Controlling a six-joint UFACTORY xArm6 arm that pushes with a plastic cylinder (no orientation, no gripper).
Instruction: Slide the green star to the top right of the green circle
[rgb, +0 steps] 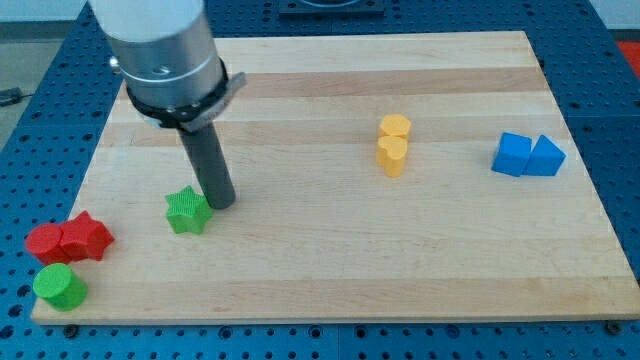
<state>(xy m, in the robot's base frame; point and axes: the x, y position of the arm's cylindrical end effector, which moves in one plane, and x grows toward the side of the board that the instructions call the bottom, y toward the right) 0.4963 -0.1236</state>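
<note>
The green star (187, 211) lies on the wooden board (330, 260) at the view's left. The green circle (59, 288) sits near the board's bottom left corner, below and left of the star. My tip (221, 203) is on the board just right of the star, touching or almost touching its upper right side. The rod rises from the tip toward the view's top left, into the grey arm body.
Two red blocks (68, 240) sit together just above the green circle. Two yellow blocks (393, 144) stand one above the other at centre right. Two blue blocks (528, 155) sit side by side at the far right.
</note>
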